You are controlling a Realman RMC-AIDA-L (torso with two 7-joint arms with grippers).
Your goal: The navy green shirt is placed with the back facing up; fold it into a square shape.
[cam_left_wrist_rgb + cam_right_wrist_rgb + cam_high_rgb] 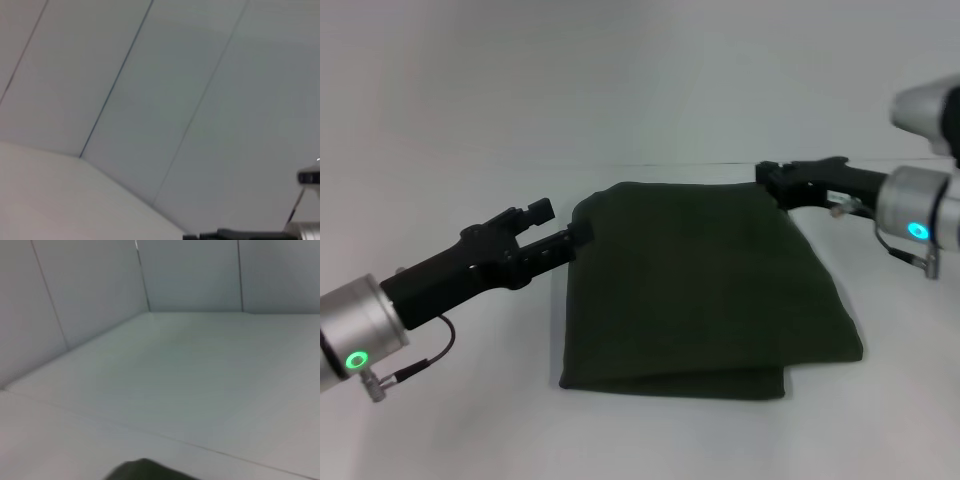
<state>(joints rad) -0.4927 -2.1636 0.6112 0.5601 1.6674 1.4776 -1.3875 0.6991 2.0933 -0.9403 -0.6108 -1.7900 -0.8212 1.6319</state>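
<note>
Two layers of shirt [705,290] lie mid worktop [440,420], near square. Left hand [582,233] open at far left corner, right hand [770,180] grips far right corner. Best lower right corner, edges aligned, then release.

We see the navy green shirt [700,290] as soft, matt cloth. The counter [470,420] looks smooth, white and matt to us.

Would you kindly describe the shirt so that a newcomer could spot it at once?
On the white table, between the two black grippers, lies the navy green shirt, folded into a rough rectangle. The left gripper meets its far left corner, the right gripper its far right. It is the only dark, soft, matte thing there.
</note>
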